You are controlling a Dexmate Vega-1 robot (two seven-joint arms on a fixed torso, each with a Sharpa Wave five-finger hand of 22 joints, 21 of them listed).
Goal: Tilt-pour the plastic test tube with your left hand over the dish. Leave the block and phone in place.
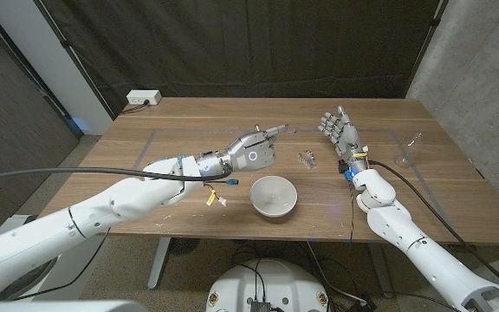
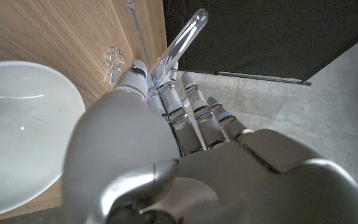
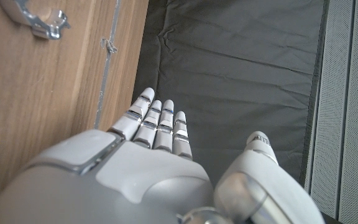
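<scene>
Here, a round white ceramic dish (image 1: pixel 274 197) is seen nearest the table's front edge, at the lower centre of the head view, resting on the brown wooden table (image 1: pixel 189 130). Just above and left of it, the left hand (image 1: pixel 251 152) is held over the tabletop, its fingers (image 2: pixel 166 93) clamped on a clear plastic test tube (image 1: pixel 278 130). The tube is pinched near one end and projects past the fingertips toward the upper right of the frame, tilted; in the left wrist view (image 2: pixel 182 42) it extends beyond the table's edge line. To the right of the dish, a small clear glass-like object (image 1: pixel 307 158) lies on the table. The right hand (image 1: pixel 338 130) is seen at the right centre, raised with its fingers (image 3: pixel 157 121) straight, side by side, holding nothing. A second clear object (image 1: pixel 407 152) lies near the right edge. A white power strip (image 1: pixel 143 98) sits at the far upper left corner.
</scene>
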